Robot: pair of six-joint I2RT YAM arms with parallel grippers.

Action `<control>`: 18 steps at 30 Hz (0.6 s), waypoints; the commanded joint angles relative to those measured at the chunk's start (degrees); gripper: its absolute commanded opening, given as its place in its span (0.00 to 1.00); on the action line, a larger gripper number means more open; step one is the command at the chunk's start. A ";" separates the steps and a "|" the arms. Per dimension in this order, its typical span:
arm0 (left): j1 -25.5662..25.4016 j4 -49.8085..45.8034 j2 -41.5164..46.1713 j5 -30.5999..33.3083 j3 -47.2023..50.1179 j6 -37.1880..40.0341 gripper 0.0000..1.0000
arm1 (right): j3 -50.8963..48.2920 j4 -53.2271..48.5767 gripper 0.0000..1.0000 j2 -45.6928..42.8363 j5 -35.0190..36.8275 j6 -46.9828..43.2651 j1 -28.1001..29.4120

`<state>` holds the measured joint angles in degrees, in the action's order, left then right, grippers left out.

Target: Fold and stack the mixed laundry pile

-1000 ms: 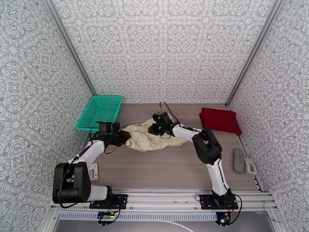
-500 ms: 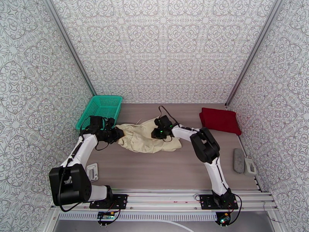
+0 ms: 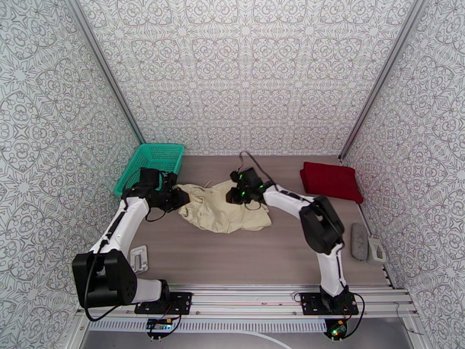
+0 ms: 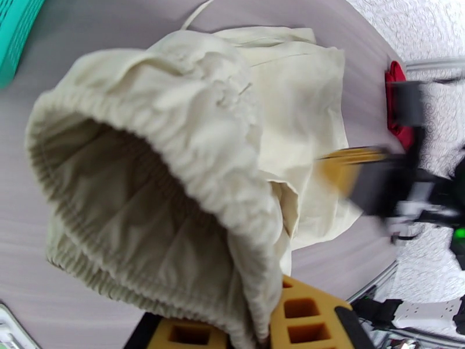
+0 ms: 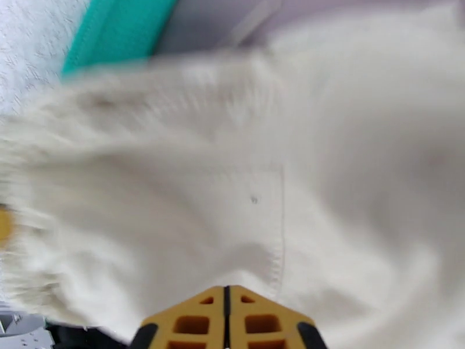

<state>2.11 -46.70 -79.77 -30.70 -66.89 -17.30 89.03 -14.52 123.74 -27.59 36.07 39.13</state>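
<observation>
A cream-beige garment (image 3: 224, 207) lies spread across the middle of the table, with a thin white cord (image 4: 195, 13) at its far edge. My left gripper (image 3: 177, 199) is shut on its gathered waistband at the left end (image 4: 174, 170), the cloth bunched over the yellow fingers (image 4: 308, 312). My right gripper (image 3: 237, 196) sits on the garment's back right part. Its jaws are closed together (image 5: 226, 289), with no cloth between them, by a pocket seam. The dark red shirt (image 3: 330, 180) lies folded at the back right.
A teal mesh basket (image 3: 152, 164) stands at the back left, close behind the left gripper. A grey object (image 3: 359, 241) and a white item (image 3: 375, 251) lie by the right edge. A small white piece (image 3: 138, 258) sits near the left arm's base.
The left gripper drew the waistband back and left toward the basket. The right gripper opened briefly, then shut again. The garment lies further left.
</observation>
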 commanded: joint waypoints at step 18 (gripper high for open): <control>-16.40 -14.51 -7.60 26.58 -17.83 1.14 0.00 | 0.36 11.39 0.07 4.05 -7.01 10.85 2.30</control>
<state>-12.19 -57.69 -86.02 -10.39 -81.80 -16.25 92.75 -4.36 132.92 -33.95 45.89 43.11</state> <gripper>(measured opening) 0.159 0.058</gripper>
